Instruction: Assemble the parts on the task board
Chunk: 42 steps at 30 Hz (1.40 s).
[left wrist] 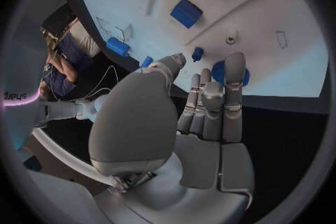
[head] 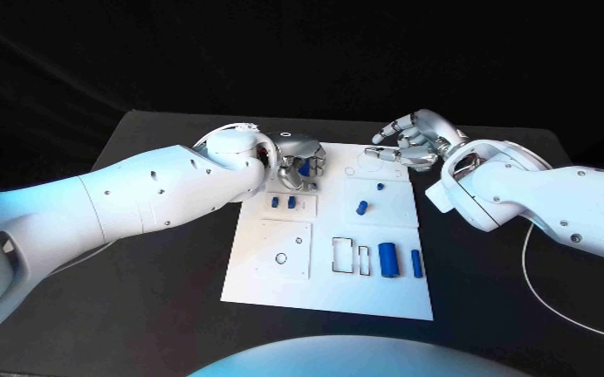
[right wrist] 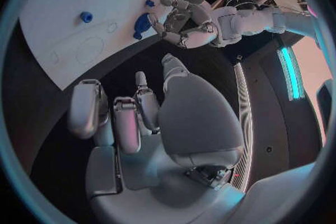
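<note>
Centrally on the black table lies the white task board, with blue parts scattered over it: a large blue cylinder and a slimmer blue bar near its near right corner, a small blue piece toward the middle right, and two small blue blocks on the left half. At the board's far left corner the left hand reaches down with its fingers extended over a round blue part; whether it has hold of that part I cannot tell. Off the far right corner hovers the right hand, fingers loosely curled and apart, with nothing in them.
</note>
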Available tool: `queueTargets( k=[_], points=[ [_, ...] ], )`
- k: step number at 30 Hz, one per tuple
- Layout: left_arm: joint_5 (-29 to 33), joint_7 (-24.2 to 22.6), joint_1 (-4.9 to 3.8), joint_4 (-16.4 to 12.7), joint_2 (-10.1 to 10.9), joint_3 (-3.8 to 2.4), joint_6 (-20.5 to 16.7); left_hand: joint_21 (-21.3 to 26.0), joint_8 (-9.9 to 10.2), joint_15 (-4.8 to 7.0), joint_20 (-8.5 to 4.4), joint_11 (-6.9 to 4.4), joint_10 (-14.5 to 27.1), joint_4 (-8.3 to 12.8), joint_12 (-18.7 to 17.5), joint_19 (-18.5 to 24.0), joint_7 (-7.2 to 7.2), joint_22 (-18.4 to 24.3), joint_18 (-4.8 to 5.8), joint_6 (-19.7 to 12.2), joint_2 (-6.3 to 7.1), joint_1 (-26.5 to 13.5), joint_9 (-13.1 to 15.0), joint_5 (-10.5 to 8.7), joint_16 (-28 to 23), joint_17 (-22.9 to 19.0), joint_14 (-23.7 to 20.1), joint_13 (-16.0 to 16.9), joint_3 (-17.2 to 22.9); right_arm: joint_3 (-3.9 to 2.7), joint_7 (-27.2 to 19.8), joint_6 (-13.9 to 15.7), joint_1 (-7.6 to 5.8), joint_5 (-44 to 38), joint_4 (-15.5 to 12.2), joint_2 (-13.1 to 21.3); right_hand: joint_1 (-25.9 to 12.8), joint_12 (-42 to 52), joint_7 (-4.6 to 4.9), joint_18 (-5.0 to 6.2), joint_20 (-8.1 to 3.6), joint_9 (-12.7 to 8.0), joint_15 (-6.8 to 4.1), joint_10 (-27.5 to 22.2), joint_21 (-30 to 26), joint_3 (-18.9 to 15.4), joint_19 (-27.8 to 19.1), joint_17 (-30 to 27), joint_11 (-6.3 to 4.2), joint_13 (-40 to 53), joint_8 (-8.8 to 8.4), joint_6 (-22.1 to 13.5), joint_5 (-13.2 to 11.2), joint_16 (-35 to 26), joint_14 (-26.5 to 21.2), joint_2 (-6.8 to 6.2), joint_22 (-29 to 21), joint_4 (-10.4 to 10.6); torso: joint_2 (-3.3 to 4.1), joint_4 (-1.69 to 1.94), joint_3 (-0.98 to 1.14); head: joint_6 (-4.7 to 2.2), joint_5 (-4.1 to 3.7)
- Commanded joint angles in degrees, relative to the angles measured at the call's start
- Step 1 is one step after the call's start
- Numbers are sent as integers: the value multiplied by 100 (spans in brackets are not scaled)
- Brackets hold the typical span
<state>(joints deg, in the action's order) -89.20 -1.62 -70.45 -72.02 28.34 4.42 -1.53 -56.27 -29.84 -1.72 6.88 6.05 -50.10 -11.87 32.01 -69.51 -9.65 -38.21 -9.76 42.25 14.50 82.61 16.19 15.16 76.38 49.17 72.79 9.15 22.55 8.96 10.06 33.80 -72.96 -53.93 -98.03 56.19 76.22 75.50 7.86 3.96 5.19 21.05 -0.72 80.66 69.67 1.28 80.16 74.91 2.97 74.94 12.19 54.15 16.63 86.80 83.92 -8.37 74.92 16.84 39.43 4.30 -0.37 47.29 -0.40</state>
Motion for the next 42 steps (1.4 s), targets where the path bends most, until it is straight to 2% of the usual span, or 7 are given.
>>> queueTargets(
  k=[1, 11, 17, 25, 36, 42],
  points=[
    [-176, 61, 7, 49, -57, 2, 187, -90, 33, 9, 5, -4, -52, -6, -43, -47, 8, -100, 52, 58, -26, 48, -19, -5, 50, 24, 53, -21, 57, -1, -56, 18, 3, -40, -8, -9, 6, -33, -10, 81, -8, 8, -28, -52, -34, -16, -50, 445, 5, 93, 29, -41, 18, -24, 372, 21, 221, -14, -1, -4, -3, 4, -9],
    [-207, 116, 25, 162, -148, 9, 299, -373, 77, 25, 10, -19, -144, 68, -118, -96, 32, -416, 88, 199, -105, 184, -86, 0, 153, 108, 148, -100, 271, -1, -56, 19, 2, -40, -9, -13, 6, -33, -10, 81, -8, 8, -28, -52, -34, -16, -50, 445, 5, 93, 29, -41, 18, -24, 372, 21, 221, -14, -7, 8, 1, 24, -33],
    [-236, 137, 45, 230, -189, 19, 382, -467, 91, 30, 8, -26, -191, 106, -146, -107, 39, -522, 100, 253, -114, 213, -108, 1, 185, 133, 173, -129, 362, -1, -53, 14, 2, -40, -13, -16, 8, -41, -10, 83, -8, 9, -28, -56, -44, -17, -54, 431, 5, 87, 30, -42, 18, -30, 368, 23, 216, -13, -2, -1, 0, 40, -31],
    [-263, 150, 100, 278, -239, 36, 402, -468, 97, 29, 8, -26, -204, 111, -154, -93, 38, -512, 95, 265, -110, 207, -115, -1, 186, 109, 168, -137, 381, -1, -44, 1, 2, -40, -15, -16, 9, -36, -10, 82, -8, 10, -28, -53, -40, -16, -51, 435, 5, 91, 32, -42, 18, -30, 369, 26, 219, -13, -7, 1, 2, 57, -42],
    [-249, 118, 114, 268, -255, 41, 442, -546, 107, 36, 13, -36, -259, 143, -175, -93, 48, -598, 107, 322, -133, 213, -135, -2, 216, 130, 189, -161, 468, -1, -36, -8, 2, -40, -12, -18, 12, -39, -12, 82, -8, 13, -29, -54, -44, -12, -51, 435, 3, 88, 39, -34, 19, -32, 368, 40, 218, -12, -15, 7, 8, 66, -46],
    [-242, 114, 118, 257, -257, 42, 480, -738, 95, 79, -8, -90, -441, 246, -222, -141, 103, -828, 134, 522, -208, 243, -146, -8, 301, 256, 290, -204, 669, -1, -32, -16, 2, -46, -8, -15, 12, -39, -12, 82, -8, 13, -29, -54, -44, -12, -51, 435, 3, 88, 39, -34, 19, -32, 368, 40, 218, -12, -16, 8, 6, 68, -45]
  ],
)
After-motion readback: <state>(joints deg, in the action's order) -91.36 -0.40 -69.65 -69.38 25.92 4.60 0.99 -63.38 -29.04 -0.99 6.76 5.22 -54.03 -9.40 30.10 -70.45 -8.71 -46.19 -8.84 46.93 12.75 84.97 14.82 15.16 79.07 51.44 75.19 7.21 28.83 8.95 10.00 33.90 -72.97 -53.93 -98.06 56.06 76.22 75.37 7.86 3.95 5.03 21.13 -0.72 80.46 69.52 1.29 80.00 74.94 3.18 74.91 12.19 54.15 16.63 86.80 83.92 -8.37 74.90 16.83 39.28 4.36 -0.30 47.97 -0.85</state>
